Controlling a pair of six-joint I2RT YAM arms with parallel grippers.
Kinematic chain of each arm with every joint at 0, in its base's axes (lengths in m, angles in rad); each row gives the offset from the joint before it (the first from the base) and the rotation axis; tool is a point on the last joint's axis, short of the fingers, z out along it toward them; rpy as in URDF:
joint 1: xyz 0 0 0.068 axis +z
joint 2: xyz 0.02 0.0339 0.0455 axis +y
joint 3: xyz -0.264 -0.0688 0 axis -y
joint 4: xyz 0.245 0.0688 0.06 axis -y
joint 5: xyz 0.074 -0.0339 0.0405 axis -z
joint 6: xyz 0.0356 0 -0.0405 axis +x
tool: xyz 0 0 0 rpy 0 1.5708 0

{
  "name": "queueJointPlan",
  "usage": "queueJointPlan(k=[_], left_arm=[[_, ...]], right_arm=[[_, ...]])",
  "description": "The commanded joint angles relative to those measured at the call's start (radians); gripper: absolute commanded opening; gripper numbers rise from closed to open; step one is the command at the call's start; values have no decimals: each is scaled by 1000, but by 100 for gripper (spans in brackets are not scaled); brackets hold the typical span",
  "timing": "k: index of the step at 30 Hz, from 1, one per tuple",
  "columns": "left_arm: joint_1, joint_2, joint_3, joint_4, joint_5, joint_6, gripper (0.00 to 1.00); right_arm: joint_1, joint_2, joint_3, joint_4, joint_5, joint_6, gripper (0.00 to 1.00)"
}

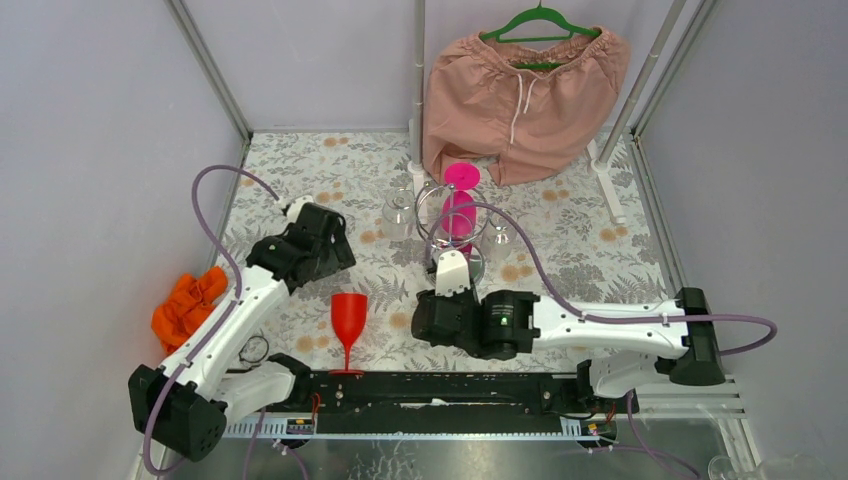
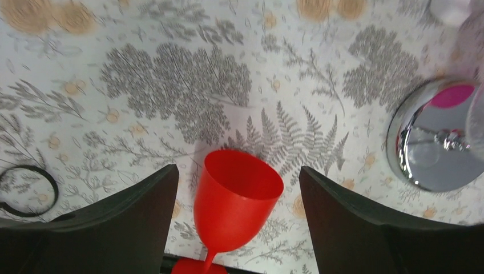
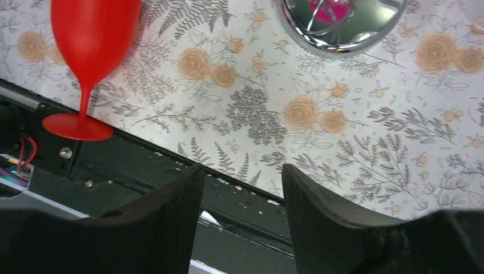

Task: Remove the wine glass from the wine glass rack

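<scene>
- While the left gripper (image 2: 238, 170) hangs over it with jaws spread wide, the red wine glass (image 1: 348, 318) stands upright on the floral tablecloth (image 1: 300, 180). There are clear gaps to both fingers (image 2: 137, 217), so nothing is gripped.
- Glass: opaque red, rounded bowl, thin stem, flat round foot. The foot sits right at the black rail (image 1: 450, 385) along the near edge.
- Wine glass rack (image 2: 422, 165): chrome wire on a mirror base, behind and to the right of the red glass, well apart from it. A magenta glass (image 1: 459, 215) hangs on it bowl down, foot up. Clear glasses (image 1: 398, 213) are just beside it; hung or standing, cannot tell.
- Right gripper (image 3: 242, 171): jaws parted, nothing between them, high over the near edge between the red glass and the rack base.
- Room: bare cloth between glass and rack.
- Clutter: black ring (image 1: 255, 348) near the glass on its left, orange cloth (image 1: 188, 305) at the left edge, pink shorts (image 1: 520, 95) on a green hanger (image 1: 540, 20) at the back.
</scene>
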Motion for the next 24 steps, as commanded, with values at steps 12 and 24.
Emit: queueJointPlan(k=[12,24], left_arm=[[-166,36,-106,-46,14,-158,82],[-237,82,-165,-39,-33,-253,83]], right_arm=[[7,-190,-159,-20,75,56,60],[7,-183,-177,4,35,30,60]])
